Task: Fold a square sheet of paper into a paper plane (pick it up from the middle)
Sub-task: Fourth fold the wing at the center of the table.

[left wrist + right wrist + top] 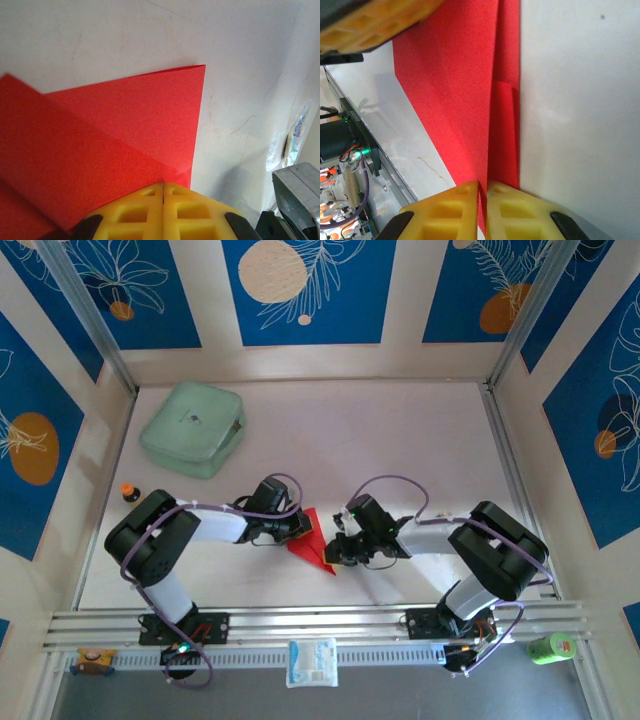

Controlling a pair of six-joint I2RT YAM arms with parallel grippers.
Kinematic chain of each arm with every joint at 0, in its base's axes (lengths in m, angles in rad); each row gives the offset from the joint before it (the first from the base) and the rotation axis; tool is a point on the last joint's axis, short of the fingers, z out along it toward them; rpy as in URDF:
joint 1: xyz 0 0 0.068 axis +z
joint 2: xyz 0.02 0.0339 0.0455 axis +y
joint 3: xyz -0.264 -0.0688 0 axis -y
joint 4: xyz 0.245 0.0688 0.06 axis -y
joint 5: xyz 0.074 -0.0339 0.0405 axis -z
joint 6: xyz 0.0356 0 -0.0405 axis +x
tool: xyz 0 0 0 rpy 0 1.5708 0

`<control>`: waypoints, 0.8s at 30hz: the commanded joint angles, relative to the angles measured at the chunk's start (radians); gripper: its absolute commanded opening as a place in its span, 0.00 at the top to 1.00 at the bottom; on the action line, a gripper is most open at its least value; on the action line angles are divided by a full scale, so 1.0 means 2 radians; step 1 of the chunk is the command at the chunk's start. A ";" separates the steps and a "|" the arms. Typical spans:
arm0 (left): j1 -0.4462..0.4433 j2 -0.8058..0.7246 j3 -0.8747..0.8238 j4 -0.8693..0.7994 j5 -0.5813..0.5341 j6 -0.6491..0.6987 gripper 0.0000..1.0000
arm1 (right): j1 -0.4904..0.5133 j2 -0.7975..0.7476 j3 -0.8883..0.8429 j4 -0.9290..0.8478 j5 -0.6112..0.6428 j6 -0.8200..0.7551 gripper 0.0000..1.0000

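The square sheet of paper (308, 543) is bright red, folded into layers with a triangular outline, and lies on the table between the two arms. In the left wrist view the red paper (110, 135) shows a diagonal crease. My left gripper (163, 186) is shut, its yellow tips meeting at the paper's near corner with nothing visible between them. From above, the left gripper (303, 528) is at the paper's upper left edge. My right gripper (482, 187) is slightly open around an upright fold of the paper (465, 90), red showing between its tips. The right gripper (337, 552) sits at the paper's lower right point.
A mint-green case (193, 428) lies at the back left. A small orange-capped bottle (130, 492) stands by the left wall. A white packet (312, 661) and a green object (550, 647) lie beyond the metal rail (320, 625) at the near edge.
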 commanded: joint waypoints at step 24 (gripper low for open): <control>-0.001 0.003 -0.016 -0.025 -0.021 0.000 0.98 | 0.024 -0.004 -0.040 -0.040 -0.016 0.002 0.95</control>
